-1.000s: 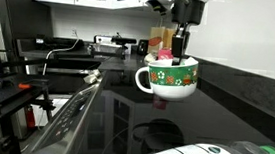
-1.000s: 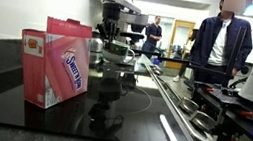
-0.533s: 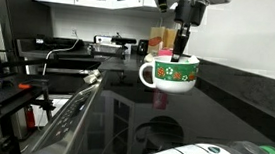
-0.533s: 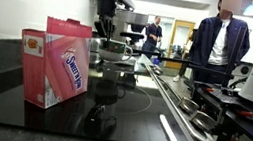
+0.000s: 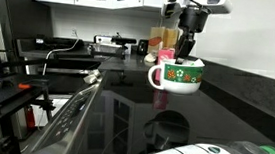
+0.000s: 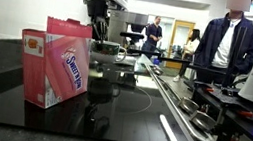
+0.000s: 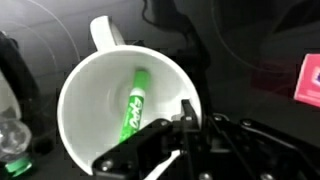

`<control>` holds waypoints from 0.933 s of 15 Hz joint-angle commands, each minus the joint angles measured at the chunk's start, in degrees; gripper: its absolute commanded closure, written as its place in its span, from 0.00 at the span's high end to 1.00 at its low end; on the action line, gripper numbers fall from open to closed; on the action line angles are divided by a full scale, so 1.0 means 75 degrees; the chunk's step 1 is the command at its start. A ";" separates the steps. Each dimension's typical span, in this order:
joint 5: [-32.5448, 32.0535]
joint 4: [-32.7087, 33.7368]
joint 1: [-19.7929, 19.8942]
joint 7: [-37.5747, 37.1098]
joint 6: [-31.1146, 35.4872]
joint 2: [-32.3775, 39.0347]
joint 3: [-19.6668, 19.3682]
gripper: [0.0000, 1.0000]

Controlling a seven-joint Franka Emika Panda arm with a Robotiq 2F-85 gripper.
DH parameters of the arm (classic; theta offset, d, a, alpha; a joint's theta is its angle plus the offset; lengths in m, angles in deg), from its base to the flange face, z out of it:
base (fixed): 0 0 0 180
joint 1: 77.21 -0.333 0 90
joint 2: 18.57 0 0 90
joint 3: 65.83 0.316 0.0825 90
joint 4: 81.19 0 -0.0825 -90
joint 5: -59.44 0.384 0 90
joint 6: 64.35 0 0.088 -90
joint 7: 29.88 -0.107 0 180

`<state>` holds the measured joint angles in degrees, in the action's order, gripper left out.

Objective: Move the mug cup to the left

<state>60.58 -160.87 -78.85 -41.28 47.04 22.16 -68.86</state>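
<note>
Pincer (image 5: 187, 53): clamped on the wall of the mug cup (image 5: 178, 78), with one finger seen inside the rim in the wrist view. The mug cup hangs directly beneath the pincer, upright, over the black surface (image 5: 114, 120), held clear of it. Inside the mug, just beside the inner finger, lies a green marker (image 7: 133, 104). The handle (image 7: 103, 34) is on the side opposite the pincer. A pink box (image 6: 57, 62) stands well apart from the pincer.

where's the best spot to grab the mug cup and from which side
Pinch the rim wall of the mug cup from above, one finger inside and one outside, on the side away from the handle. It is upright and open, probably too wide to span, and the green marker lies in the bottom, leaving the wall free. The tool grips there now.
</note>
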 commanded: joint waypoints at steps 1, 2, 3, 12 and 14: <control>-0.0097 0.0563 -0.0005 0.0168 -0.0332 0.0315 0.0070 0.03; -0.0079 0.0602 -0.0002 0.0178 -0.0316 0.0371 0.0088 0.03; -0.0075 0.0645 -0.0002 0.0191 -0.0317 0.0427 0.0098 0.03; -0.0066 0.0851 -0.0005 0.0338 -0.0238 0.0768 0.0142 0.03; -0.0069 0.0888 -0.0009 0.0341 -0.0230 0.0818 0.0147 0.03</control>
<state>60.58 -156.43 -79.11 -40.10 47.04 27.63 -68.07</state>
